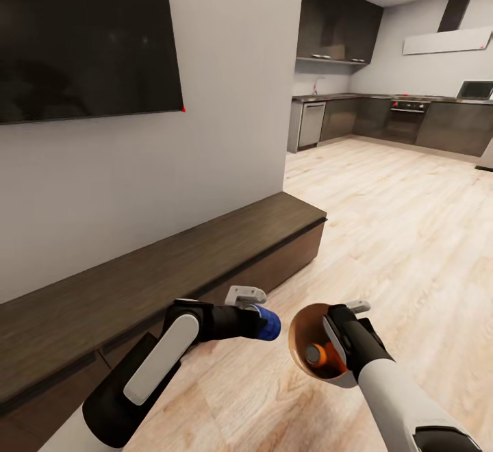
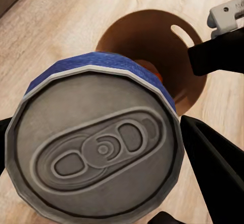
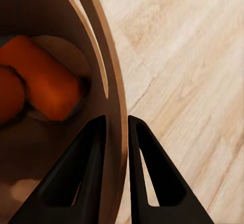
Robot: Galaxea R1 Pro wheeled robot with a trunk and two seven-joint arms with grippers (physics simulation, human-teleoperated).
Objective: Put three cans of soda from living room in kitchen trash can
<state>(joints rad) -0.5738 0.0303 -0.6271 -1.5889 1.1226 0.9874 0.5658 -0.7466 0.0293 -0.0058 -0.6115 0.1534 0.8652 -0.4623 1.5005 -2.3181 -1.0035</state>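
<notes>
From the head view, the left hand [image 1: 263, 320] is clamped on the blue can [image 1: 268, 322], just beside the bin [image 1: 306, 323], which the right hand [image 1: 333, 355] holds tilted above the floor [image 1: 383, 233]. An orange can [image 1: 317, 354] lies inside the bin.

In the left wrist view, the blue can's [image 2: 99, 140] grey top faces the camera, near the bin's [image 2: 189, 89] mouth. It looks light, stiff and smooth, best held around its sides.

In the right wrist view, the right hand's [image 3: 117, 132] fingers [image 3: 86, 173] pinch the bin's [image 3: 116, 96] thin wall. Two orange cans [image 3: 48, 84] rest inside; they could roll.
</notes>
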